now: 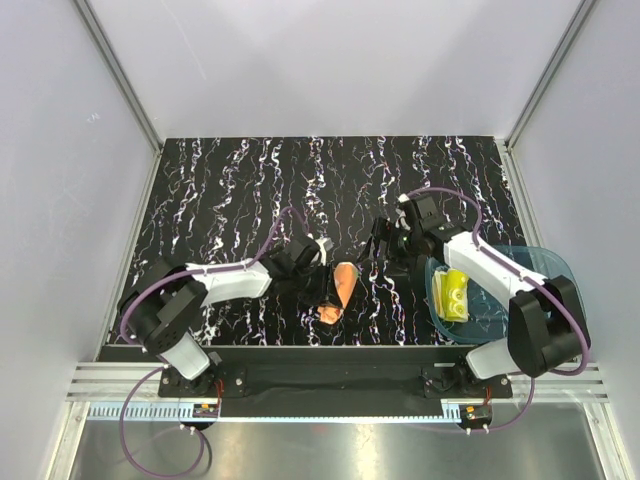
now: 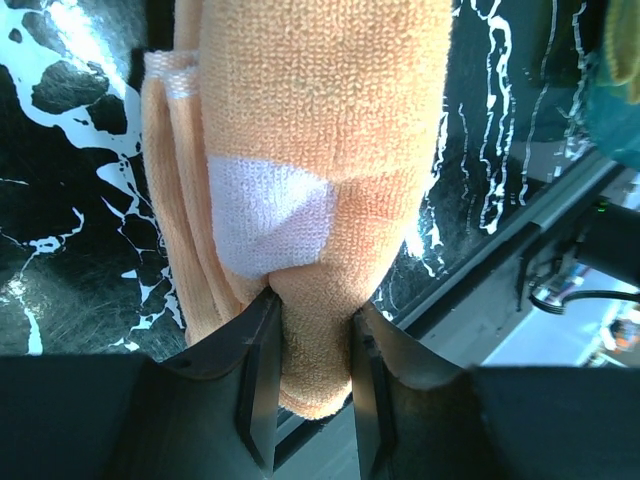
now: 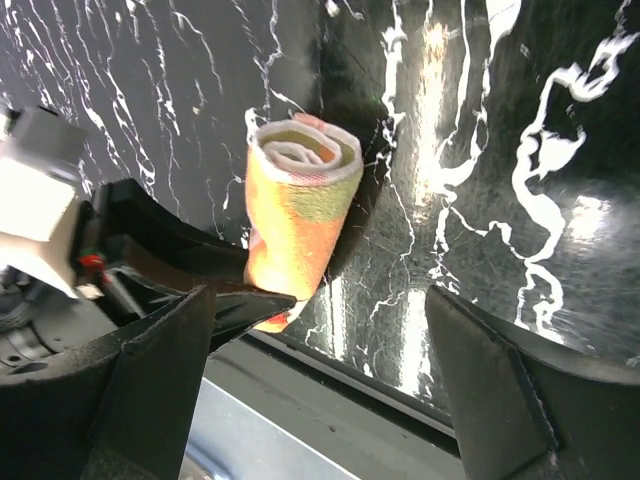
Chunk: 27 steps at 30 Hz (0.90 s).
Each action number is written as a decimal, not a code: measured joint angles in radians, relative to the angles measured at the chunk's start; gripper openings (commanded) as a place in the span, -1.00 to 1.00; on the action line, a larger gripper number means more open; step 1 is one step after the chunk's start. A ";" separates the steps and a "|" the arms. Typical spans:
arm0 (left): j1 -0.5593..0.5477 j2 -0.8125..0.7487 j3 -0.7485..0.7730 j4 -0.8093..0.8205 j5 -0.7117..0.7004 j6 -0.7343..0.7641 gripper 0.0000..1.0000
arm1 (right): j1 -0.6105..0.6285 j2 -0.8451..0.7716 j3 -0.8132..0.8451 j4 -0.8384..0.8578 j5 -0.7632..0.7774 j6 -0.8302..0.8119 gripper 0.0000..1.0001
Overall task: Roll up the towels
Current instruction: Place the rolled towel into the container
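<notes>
Tray (image 1: 540,262) of translucent blue plastic sits on the right side of the black, white-veined surface (image 1: 230,190), partly under the right arm. In it lies the yellow towel (image 1: 452,294), rolled up, its pale edging showing along the roll; nothing else is visible in the tray.

The orange towel (image 1: 340,290) is out on the surface, near the middle front, well apart from the tray. It is rolled into a short cylinder. The right wrist view looks at its end (image 3: 305,150), where the layers spiral inward with a pale strip between them. In the left wrist view one large white patch shows on the orange terry cloth.

The left gripper (image 1: 305,262) is clenched on the orange towel: the left wrist view shows its two dark fingers (image 2: 258,375) pinching the near end of the roll, the cloth bulging above them. In the right wrist view the same dark fingers (image 3: 180,260) reach the roll from the left.

The right gripper (image 1: 388,243) hovers just beyond the orange roll, released, its fingers (image 3: 155,385) spread wide with nothing between them, the roll lying apart from both.
</notes>
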<state>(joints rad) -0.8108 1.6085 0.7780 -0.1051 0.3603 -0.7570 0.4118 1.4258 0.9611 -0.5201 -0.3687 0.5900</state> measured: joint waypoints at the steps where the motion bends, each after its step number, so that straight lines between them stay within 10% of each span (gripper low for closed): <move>1: 0.009 0.002 -0.006 0.010 0.014 -0.005 -0.44 | 0.000 0.000 -0.023 0.021 -0.008 0.014 0.83; 27: 0.196 0.055 -0.174 0.320 0.354 -0.159 -0.49 | 0.171 0.203 -0.257 0.578 -0.112 0.280 0.64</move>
<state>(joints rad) -0.6147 1.6638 0.6041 0.2153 0.7139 -0.9161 0.5827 1.6283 0.7040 0.0582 -0.4808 0.8703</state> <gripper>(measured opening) 0.317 0.821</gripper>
